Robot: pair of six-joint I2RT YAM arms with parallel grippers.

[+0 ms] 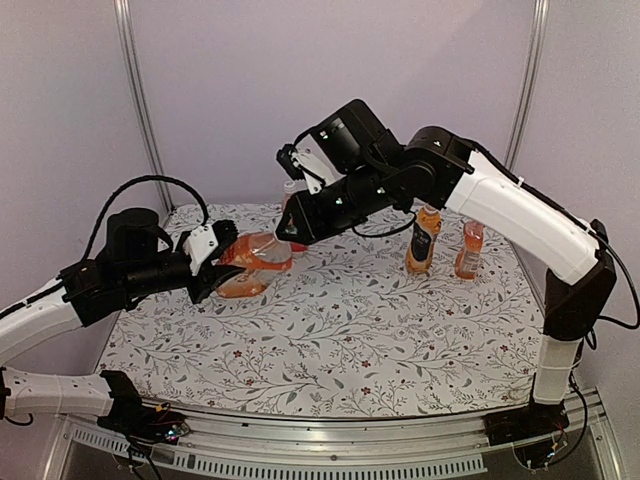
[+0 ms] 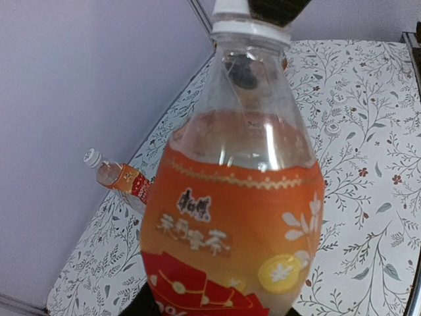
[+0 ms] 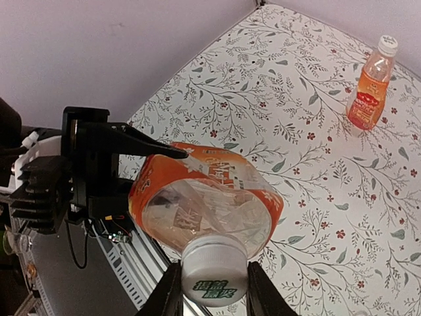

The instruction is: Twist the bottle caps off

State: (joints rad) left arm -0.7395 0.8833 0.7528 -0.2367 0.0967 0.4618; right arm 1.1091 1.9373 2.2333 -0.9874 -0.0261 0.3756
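Observation:
My left gripper (image 1: 215, 262) is shut on the body of a clear bottle of orange drink (image 1: 256, 263), holding it tilted above the table; the bottle fills the left wrist view (image 2: 233, 217). My right gripper (image 3: 214, 291) is shut on its white cap (image 3: 214, 270), with one finger on each side; this cap also shows in the left wrist view (image 2: 250, 26). Two capped bottles (image 1: 423, 240) (image 1: 469, 249) stand upright at the back right. A fourth capped bottle (image 3: 370, 84) stands near the back wall, partly hidden behind my right gripper (image 1: 292, 228) in the top view.
The floral tablecloth (image 1: 350, 340) covers the table. A metal rail (image 1: 330, 458) runs along the near edge. Walls close the back and both sides. The fourth bottle (image 2: 117, 175) stands close to the back wall.

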